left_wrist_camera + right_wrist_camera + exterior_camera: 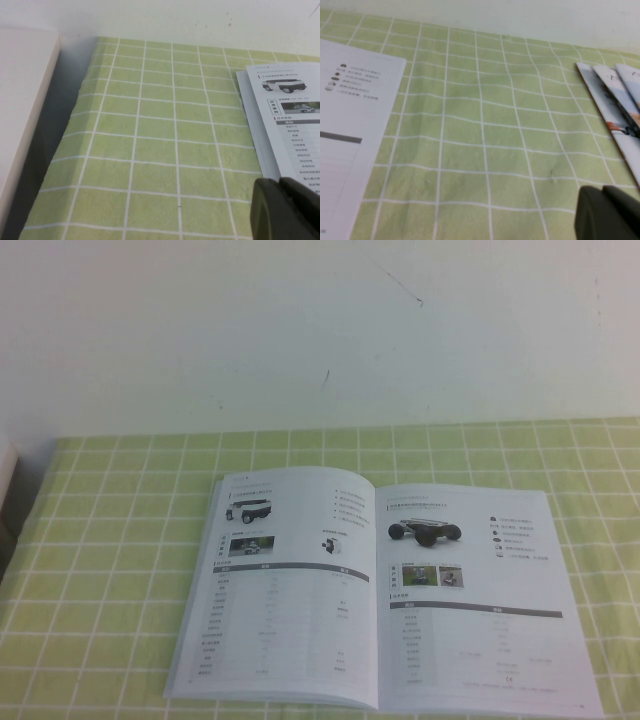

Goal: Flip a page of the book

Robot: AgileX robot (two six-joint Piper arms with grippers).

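Note:
An open book (pixel 380 590) lies flat on the green checked tablecloth (pixel 110 570), near the front of the table; its white pages carry tables and pictures of vehicles. Neither gripper shows in the high view. In the left wrist view, my left gripper (pixel 279 182) is shut and empty, just off the outer edge of the book's left page (pixel 290 115). In the right wrist view, my right gripper (pixel 602 190) is shut and empty over bare cloth, well away from the book's right page (pixel 350 125).
A white flat box (pixel 20 100) stands beside the cloth's left edge. Several fanned booklets (pixel 615 105) lie on the cloth on the far side of my right gripper from the book. A pale wall (pixel 320 330) rises behind the table.

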